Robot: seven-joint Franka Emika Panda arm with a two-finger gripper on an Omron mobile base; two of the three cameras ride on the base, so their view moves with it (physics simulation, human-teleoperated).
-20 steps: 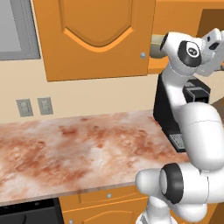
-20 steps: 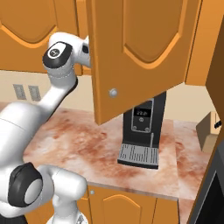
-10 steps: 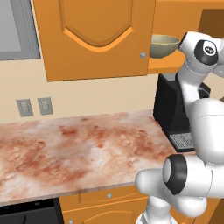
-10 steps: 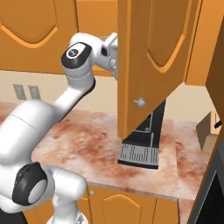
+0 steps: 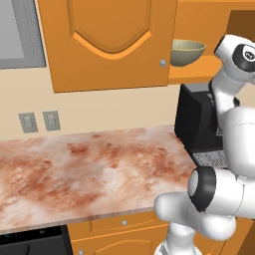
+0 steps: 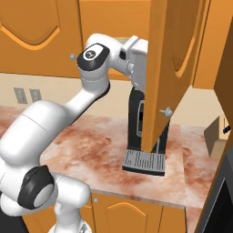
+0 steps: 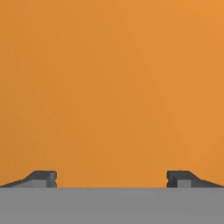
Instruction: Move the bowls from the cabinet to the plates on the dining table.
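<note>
One olive-bronze bowl (image 5: 187,51) stands on the orange shelf (image 5: 195,74) of the wall cabinet, just right of its closed left door (image 5: 109,45). The cabinet's right door (image 6: 170,68) is swung wide open, its silver knob (image 6: 166,110) facing the room. My gripper (image 7: 112,179) is open with nothing between its fingertips (image 7: 43,178), and it faces a flat orange wood surface close up. My hand (image 6: 136,52) reaches behind the open door's edge. The second bowl, the plates and the dining table are out of view.
A black coffee machine (image 5: 199,124) stands on the marbled counter (image 5: 89,169) under the shelf. Two wall outlets (image 5: 37,121) sit on the back wall. A wooden knife block stands at the counter's far right. A grey-framed window is at the upper left.
The right cabinet door has swung further open, and my arm no longer covers the bowl on the shelf. My arm has moved to the right along with the door.
</note>
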